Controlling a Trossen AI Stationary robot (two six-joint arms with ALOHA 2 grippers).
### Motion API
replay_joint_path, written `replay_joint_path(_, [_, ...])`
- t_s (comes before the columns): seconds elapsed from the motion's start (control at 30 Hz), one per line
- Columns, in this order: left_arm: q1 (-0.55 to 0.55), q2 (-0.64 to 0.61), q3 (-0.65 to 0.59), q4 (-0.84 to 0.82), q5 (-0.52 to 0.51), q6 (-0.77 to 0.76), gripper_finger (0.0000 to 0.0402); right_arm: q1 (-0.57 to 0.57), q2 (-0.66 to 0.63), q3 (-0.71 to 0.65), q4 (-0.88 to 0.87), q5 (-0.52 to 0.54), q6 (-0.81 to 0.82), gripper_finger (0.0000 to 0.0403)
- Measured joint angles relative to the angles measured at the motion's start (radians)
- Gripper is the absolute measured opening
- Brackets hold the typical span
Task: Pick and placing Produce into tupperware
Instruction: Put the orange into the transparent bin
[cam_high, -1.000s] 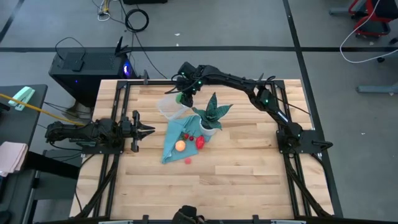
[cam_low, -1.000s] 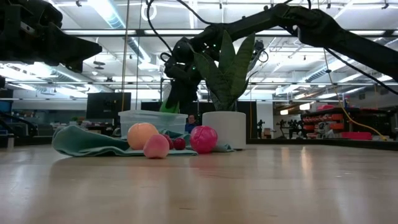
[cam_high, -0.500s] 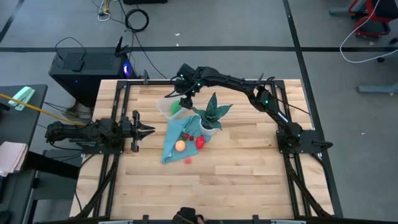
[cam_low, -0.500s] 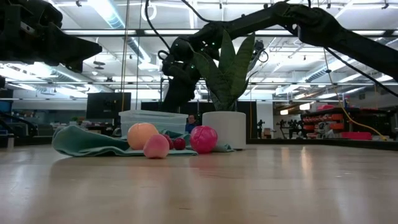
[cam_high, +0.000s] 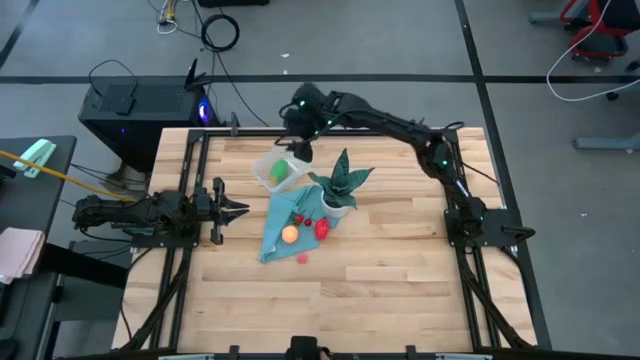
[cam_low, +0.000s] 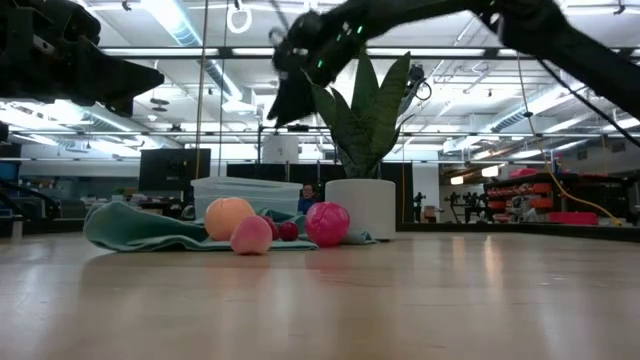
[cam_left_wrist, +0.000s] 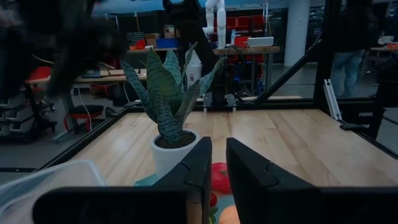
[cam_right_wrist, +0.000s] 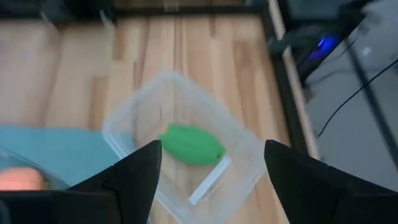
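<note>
- Right claw (cam_high: 299, 150) hangs above the far side of the counter (cam_high: 400, 270) with its fingers spread wide and nothing between them, directly over the tupperware (cam_high: 277, 171).
- One green produce piece (cam_right_wrist: 192, 145), smooth and oval, lies inside the tupperware, a clear, shallow, rounded-rectangular plastic tub standing at about 11 o'clock from the potted plant (cam_high: 341, 185).
- Three more produce pieces sit at 6 to 7 o'clock from the plant: one round orange ball (cam_high: 289, 234) on the teal cloth (cam_high: 272, 230), one larger red one (cam_high: 322, 229) at the cloth's edge, and one tiny pinkish piece (cam_high: 302, 257) on the bare wood.
- Something small and dark red (cam_high: 300, 219) also shows on the cloth; what it is I cannot tell.
- Spiky, stiff green leaves rise from a single white pot; the cloth is soft and crumpled.
- Left claw (cam_high: 243, 209) waits at 9 o'clock, its fingers nearly pressed together, holding nothing.
- Pale wooden planks make up the counter.
</note>
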Motion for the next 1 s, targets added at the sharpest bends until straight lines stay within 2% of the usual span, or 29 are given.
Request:
replay_joint_path(0.17, [0.000,0.000,0.000,-0.001,0.000,0.000,0.0061,0.016,-0.142,0.002,-0.045,-0.006,0.031,0.0285])
replay_joint_path(0.5, [0.000,0.000,0.000,-0.002,0.000,-0.021,0.0053,0.091,-0.369,0.001,-0.314,-0.023,0.050,0.0271])
replay_joint_path(0.77, [0.000,0.000,0.000,-0.002,0.000,-0.025,0.0061,0.176,-0.509,0.001,-0.579,-0.027,0.224,0.0250])
replay_joint_path(0.93, [0.000,0.000,0.000,-0.002,0.000,-0.035,0.0058,0.284,-0.566,0.000,-0.668,-0.017,0.348,0.0246])
replay_joint_path(1.0, [0.000,0.000,0.000,-0.002,0.000,-0.045,0.0055,0.336,-0.584,0.000,-0.675,0.022,0.385,0.0246])
